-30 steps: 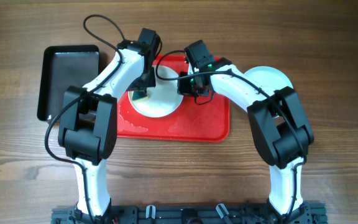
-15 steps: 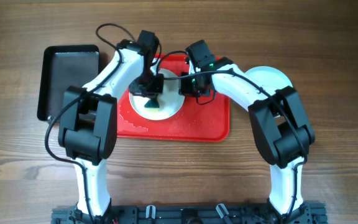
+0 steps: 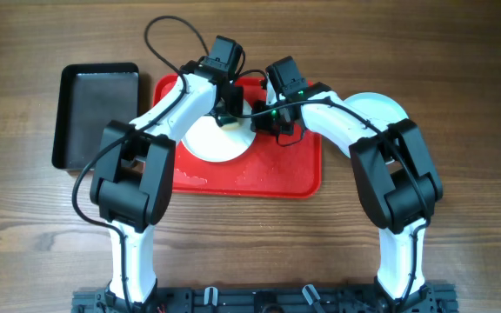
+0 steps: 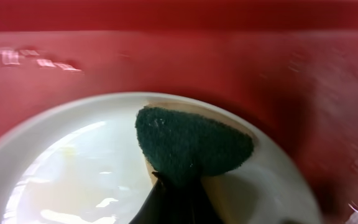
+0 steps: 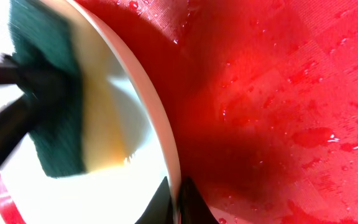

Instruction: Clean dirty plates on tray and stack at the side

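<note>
I judge the step in hand to be scrubbing the white plate, which lies on the red tray, left of the tray's centre and toward its far side. The left gripper is fully closed on the green sponge, pinching its near edge. The sponge face rests on the far part of the plate, close to the rim. The right gripper is fully closed on the plate's right rim, which runs in between its two fingertips, and serves as the anchor. Procedure as I would run it: hold the anchor firm so that the plate cannot slide or turn on the wet tray; press the sponge flat, not on a corner; sweep from the rim inward over the whole face; stop each stroke short of the right gripper. Limits of view: from overhead, both arms cover the far rim and most of the sponge, so I cannot read how hard it bears down. The left wrist view is blurred, and the glossy, wet surface hides whether any dirt is left. A second white plate lies on the table just right of the tray, partly under the right arm; I cannot tell whether it is one plate or a stack. I see no aqua plate in any view.
</note>
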